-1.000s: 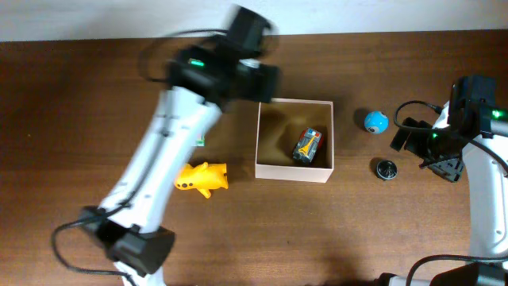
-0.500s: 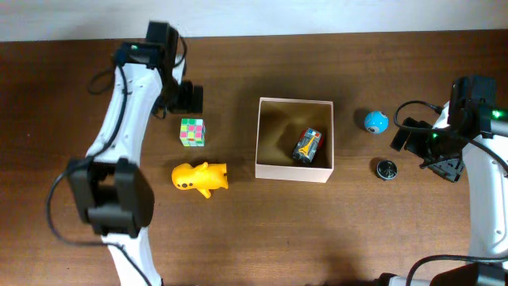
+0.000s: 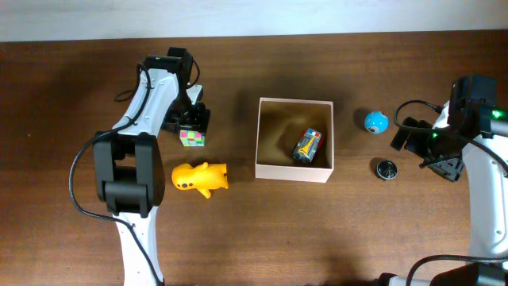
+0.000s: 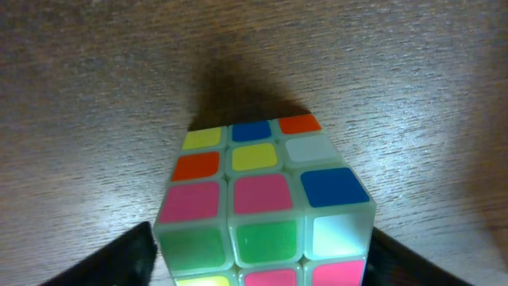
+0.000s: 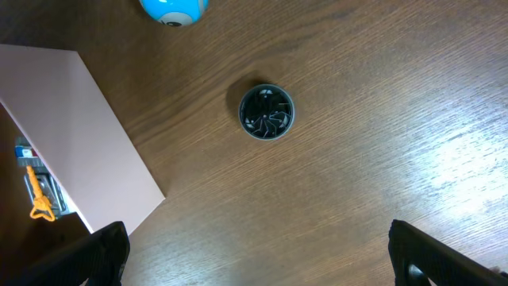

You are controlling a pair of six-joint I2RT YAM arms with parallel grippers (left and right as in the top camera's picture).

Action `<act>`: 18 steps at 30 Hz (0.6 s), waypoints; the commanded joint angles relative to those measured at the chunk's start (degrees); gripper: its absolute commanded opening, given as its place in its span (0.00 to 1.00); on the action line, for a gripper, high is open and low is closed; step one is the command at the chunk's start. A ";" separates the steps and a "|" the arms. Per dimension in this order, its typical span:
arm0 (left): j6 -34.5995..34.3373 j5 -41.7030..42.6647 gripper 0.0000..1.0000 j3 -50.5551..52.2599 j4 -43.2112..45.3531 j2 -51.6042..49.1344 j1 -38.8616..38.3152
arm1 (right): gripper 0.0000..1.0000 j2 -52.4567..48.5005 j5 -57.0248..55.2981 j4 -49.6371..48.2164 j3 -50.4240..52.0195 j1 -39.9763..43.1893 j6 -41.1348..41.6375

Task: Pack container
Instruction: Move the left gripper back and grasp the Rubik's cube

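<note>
Swung down since half a second ago, the left fingers (image 4: pixel 111 262) now straddle the colour cube (image 4: pixel 262 210), spread, left of the container; right fingers (image 5: pixel 91 258) stay spread by the right edge, container (image 3: pixel 292 172) mid-worktop.

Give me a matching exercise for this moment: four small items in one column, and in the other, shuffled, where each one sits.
Things
1. colour cube
2. yellow toy
3. blue ball
4. small carton

Places
A. inside the container
B. on the table, right of the container
C. between the fingers of the left tool
D. on the table, left of the container, clear of both tools

Pairs: 1-C, 2-D, 3-B, 4-A
</note>
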State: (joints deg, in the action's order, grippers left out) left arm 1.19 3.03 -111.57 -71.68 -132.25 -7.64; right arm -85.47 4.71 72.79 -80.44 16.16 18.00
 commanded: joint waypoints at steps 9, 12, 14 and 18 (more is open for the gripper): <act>1.01 1.84 0.49 -0.11 -0.55 -0.81 -0.33 | 0.99 -0.09 -0.92 -0.57 0.31 0.42 0.31; 0.98 3.43 0.45 -3.06 -3.30 -0.81 -0.63 | 0.99 -0.09 -0.92 -0.57 0.31 0.42 0.31; 0.98 3.96 0.43 -7.17 -6.56 -0.72 -1.03 | 0.99 -0.09 -0.92 -0.57 0.31 0.42 0.31; 0.98 5.14 0.43 -18.71 -13.53 -0.37 -2.69 | 0.99 -0.09 -0.92 -0.59 0.31 0.42 0.31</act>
State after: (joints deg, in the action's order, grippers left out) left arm 1.74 5.45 -121.62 -82.91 -133.73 -8.69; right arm -85.45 4.71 72.36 -80.44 16.16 18.00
